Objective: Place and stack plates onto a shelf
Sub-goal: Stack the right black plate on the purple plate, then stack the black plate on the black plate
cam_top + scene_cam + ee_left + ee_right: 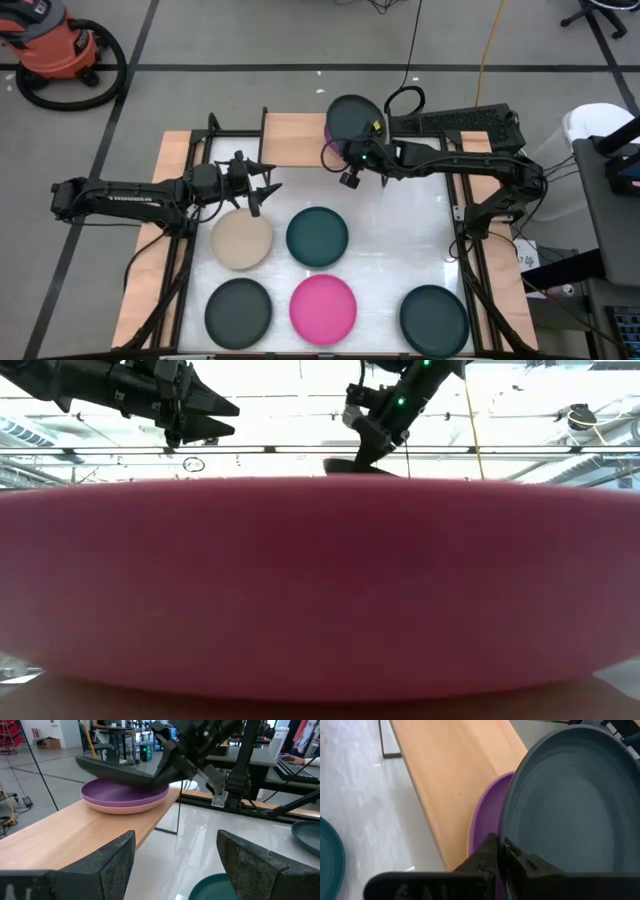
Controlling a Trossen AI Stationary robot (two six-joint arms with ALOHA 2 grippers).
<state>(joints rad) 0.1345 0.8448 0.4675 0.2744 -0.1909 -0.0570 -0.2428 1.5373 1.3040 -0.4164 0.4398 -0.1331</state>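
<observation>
The shelf (296, 138) stands at the table's far edge. At its right end a purple plate (125, 794) lies on a salmon pink plate (122, 809). My right gripper (346, 143) is shut on a charcoal plate (353, 117), which it holds tilted over that stack. My left gripper (262, 190) hovers open above the table, just beyond the beige plate (242, 241), and touches nothing. Flat on the table are a dark teal plate (317, 236), a charcoal plate (238, 310), a hot pink plate (323, 308) and a second dark teal plate (434, 320). My right gripper pinches the charcoal plate by its rim (512, 840) on the side toward the table's near edge, one finger above and one below. The fingers come slanting down from the near side. The plate tilts, its held edge low over the purple plate and its far edge (82, 761) raised. I cannot tell whether it touches the purple plate.
The shelf's left half (60, 835) is bare wood. The hot pink plate (320, 580) fills the low view. Black frame rails (190, 250) run along the table's sides. A red shop vacuum (55, 45) and cables lie on the floor beyond.
</observation>
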